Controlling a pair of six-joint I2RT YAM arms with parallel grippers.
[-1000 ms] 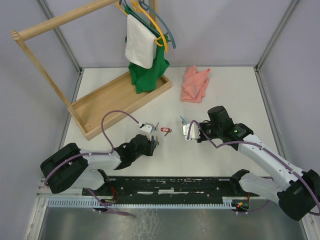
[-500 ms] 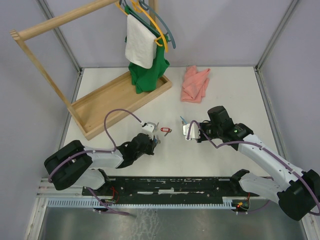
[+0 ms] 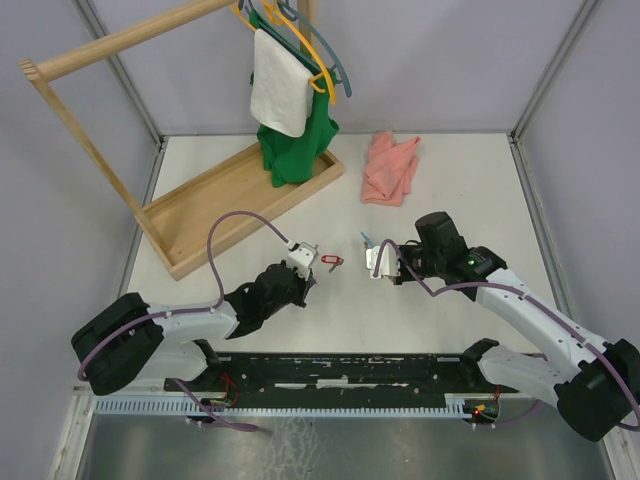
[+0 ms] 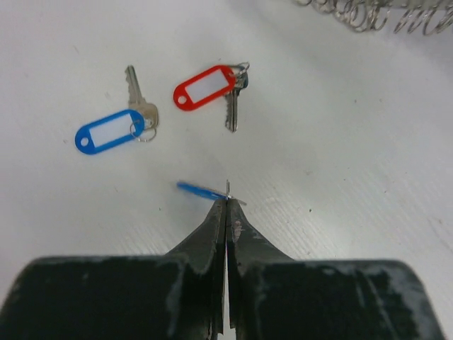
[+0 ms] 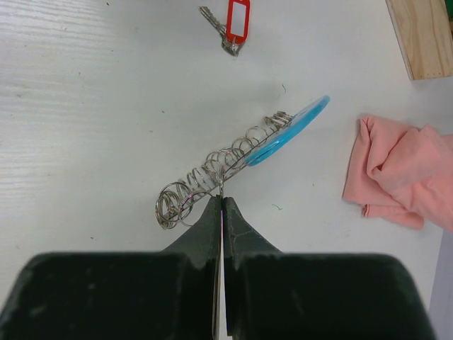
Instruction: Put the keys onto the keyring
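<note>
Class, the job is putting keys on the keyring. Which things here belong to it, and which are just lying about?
Belong to the job:
red-tag key
blue-tag key
second blue-tag key, pinched in the left pincer
keyring, held by the right pincer

Lying about:
pink cloth
wooden rack
green shirt
white towel

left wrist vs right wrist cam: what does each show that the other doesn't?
Left wrist only: a small silver key with a flat-lying blue plastic tag; the left hand shut on another blue-tagged silver key. Right wrist only: the right hand shut on the coiled silver wire keyring, its bright blue curved section, a pink cloth, a wooden base corner. Both: the red-tagged silver key, keyring coils, white table.
</note>
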